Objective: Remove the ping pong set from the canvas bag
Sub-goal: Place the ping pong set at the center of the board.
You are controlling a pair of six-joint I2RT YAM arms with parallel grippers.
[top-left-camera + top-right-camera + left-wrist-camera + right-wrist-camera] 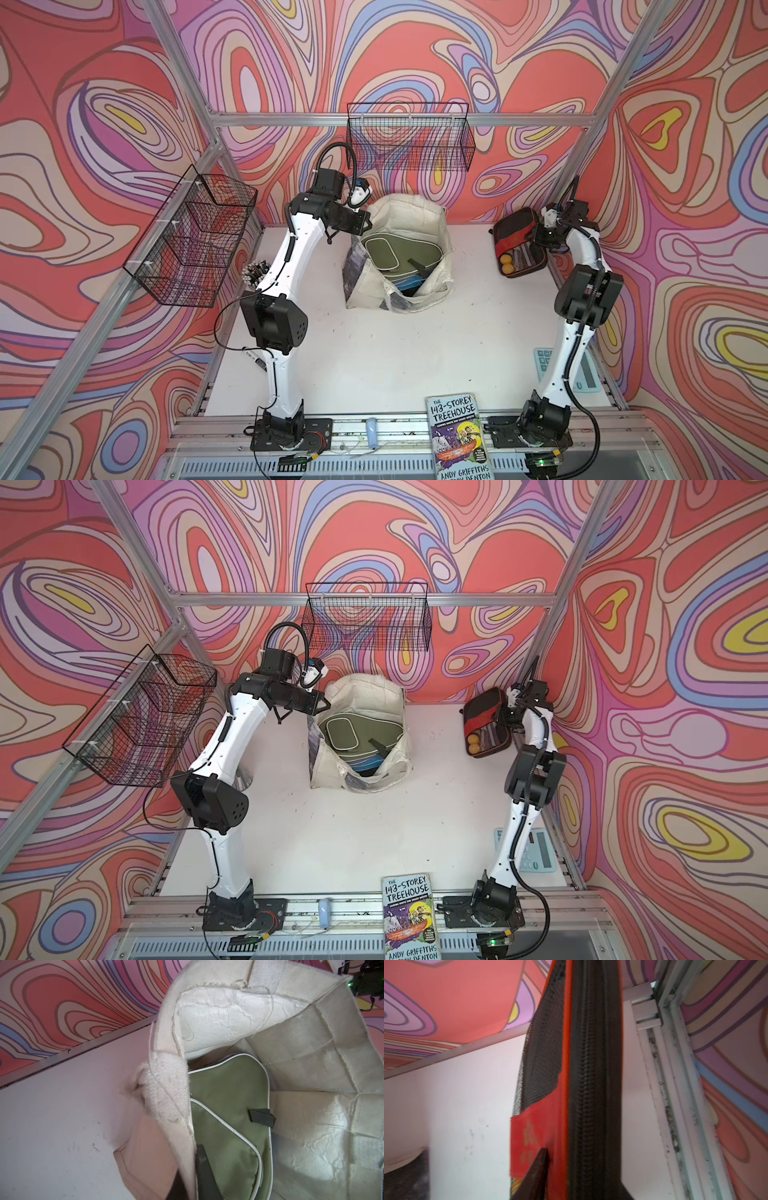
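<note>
Left claw (368, 222) clamped on canvas bag (419, 216) rim. Right claw (540, 240) straddles red case (515, 237); cannot tell whether it is clamped. Risk: a loose grip lets the case topple, spilling orange balls (506, 260).

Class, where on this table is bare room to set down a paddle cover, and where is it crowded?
Widest: the middle, between canvas bag, book, left arm and right arm. Narrower: between bag and red case. Crowded: by that case and the calculator.

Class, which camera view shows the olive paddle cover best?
The left wrist view: the olive paddle cover lies large inside the canvas bag. Both top views show it small; the right wrist view shows none of it.
</note>
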